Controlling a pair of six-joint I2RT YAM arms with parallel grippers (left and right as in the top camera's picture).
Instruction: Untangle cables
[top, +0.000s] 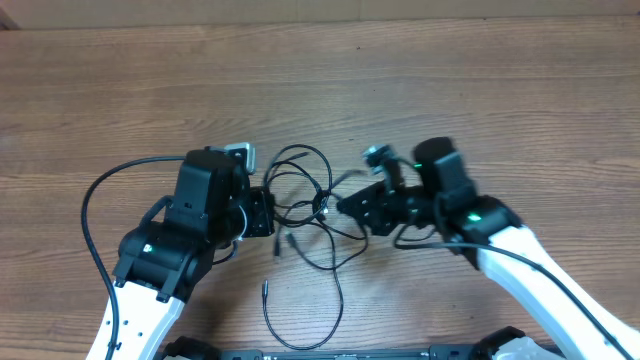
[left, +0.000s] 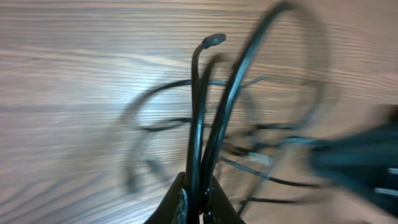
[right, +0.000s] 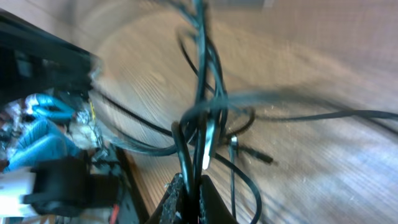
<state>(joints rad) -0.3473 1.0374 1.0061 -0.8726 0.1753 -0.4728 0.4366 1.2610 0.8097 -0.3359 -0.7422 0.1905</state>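
Observation:
The cables (top: 306, 198) are thin black cords in a loose tangle at the table's middle, between my two grippers. One long loop (top: 303, 335) trails toward the front edge. Two small plug ends (top: 266, 288) lie just left of that strand. My left gripper (top: 268, 212) is on the tangle's left side. In the left wrist view it (left: 196, 185) is shut on two cable strands (left: 198, 106) that rise from the jaws. My right gripper (top: 341, 207) is on the right side. The right wrist view shows it (right: 191, 185) shut on cable strands (right: 202, 99) close to the knot.
Thicker black arm cables run along both arms, one arching out at the left (top: 92, 205). In the right wrist view the left arm's body (right: 43, 162) fills the left side. The two grippers stand close together, and bare wooden table (top: 320, 80) stretches behind them.

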